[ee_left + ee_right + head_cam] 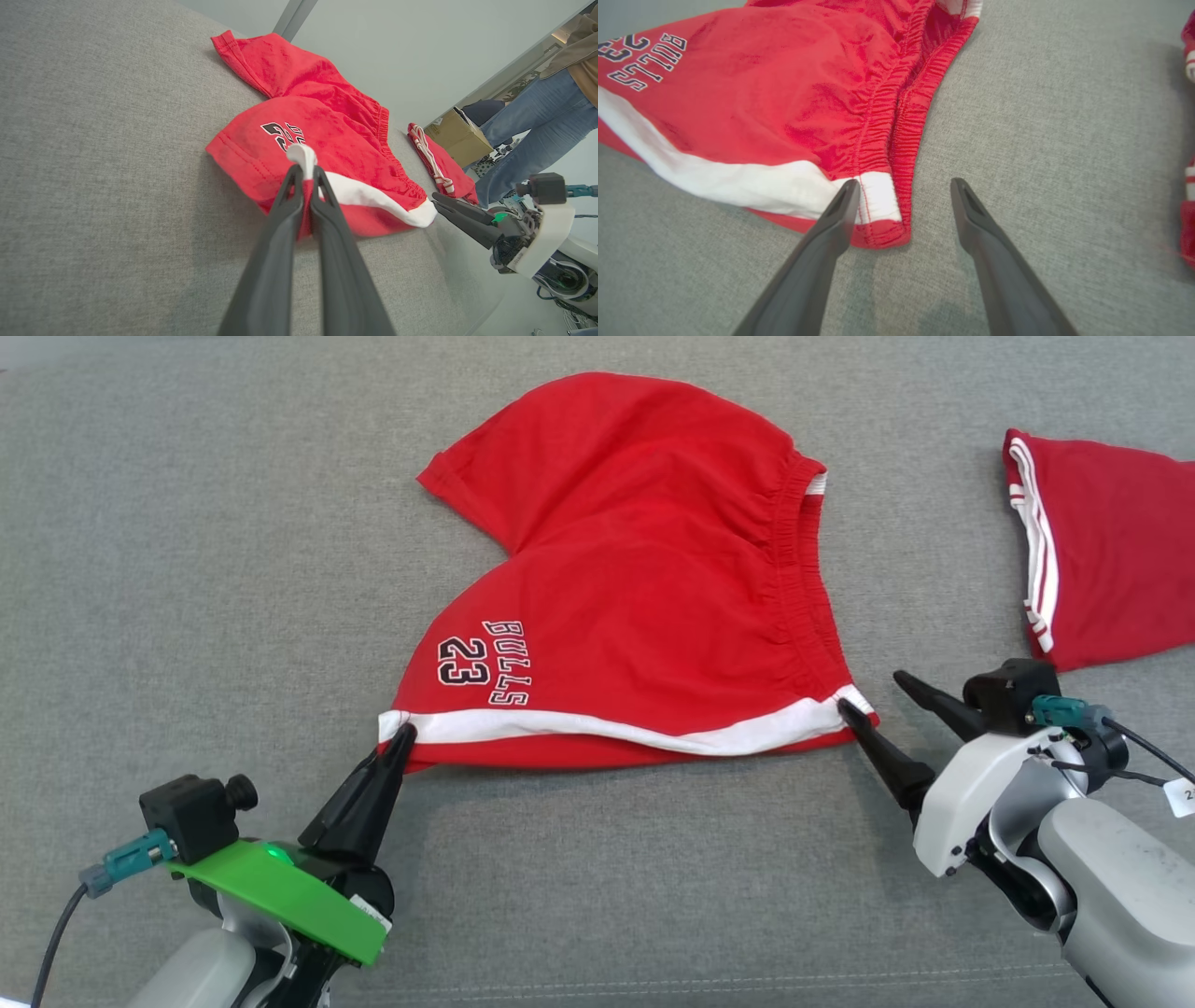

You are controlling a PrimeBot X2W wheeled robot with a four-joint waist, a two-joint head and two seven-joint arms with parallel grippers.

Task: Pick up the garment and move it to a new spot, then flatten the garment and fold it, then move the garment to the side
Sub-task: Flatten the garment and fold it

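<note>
Surface: grey woven fabric top (187,569).
Left gripper (403,733): fingers clamped on the near-left white-banded corner of the red "BULLS 23" jersey shorts (644,569).
Right gripper (871,691): fingers wide apart, one tip at the shorts' near-right corner, gripping nothing.
Shorts: lying rumpled, stretching away from both grippers.
Cut off: second red, white-striped cloth (1111,569) far right.
Left wrist bonus: person in blue jeans (528,135) beyond.

You've got black tapered fingers (359,798) on both; left gripper (403,733) has green plate (280,896), teal plug (140,854); right gripper (871,691) white shell (971,784), grey forearm (1130,896), tagged cable (1134,742).
</note>
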